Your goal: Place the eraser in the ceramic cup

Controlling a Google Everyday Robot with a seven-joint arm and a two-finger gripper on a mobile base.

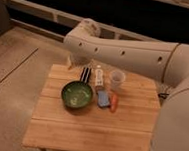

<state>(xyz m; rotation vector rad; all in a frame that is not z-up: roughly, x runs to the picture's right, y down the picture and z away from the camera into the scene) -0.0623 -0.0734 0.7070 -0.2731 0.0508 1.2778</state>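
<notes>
Well, the small black rectangular eraser (85,74) with pale lengthwise stripes lies flat on the light wooden slatted table (82,131), toward its far edge, with its long side running away from the camera. Just to its right lies a white plastic tube (99,77), parallel to it and about the same length; I cannot say whether the two touch. Right of the tube, a little apart, stands the small plain whitish ceramic cup (117,78), upright with its mouth up. The eraser is outside the cup, with the tube between them. In front of the eraser sits a wide round green bowl (77,94), its far rim just beside the eraser's near end. Right of the bowl lies a blue rectangular pad (103,98), and close against the pad's right side is a small orange carrot-shaped thing (114,102). The robot's thick pale arm (125,53) reaches in from the right above the table's far edge and bends at a rounded joint. The gripper (70,62) seems to be the pale part hanging beneath that bend, beyond the table's far left corner, apart from the eraser; whether it is open or closed, or holds anything, I cannot tell
</notes>
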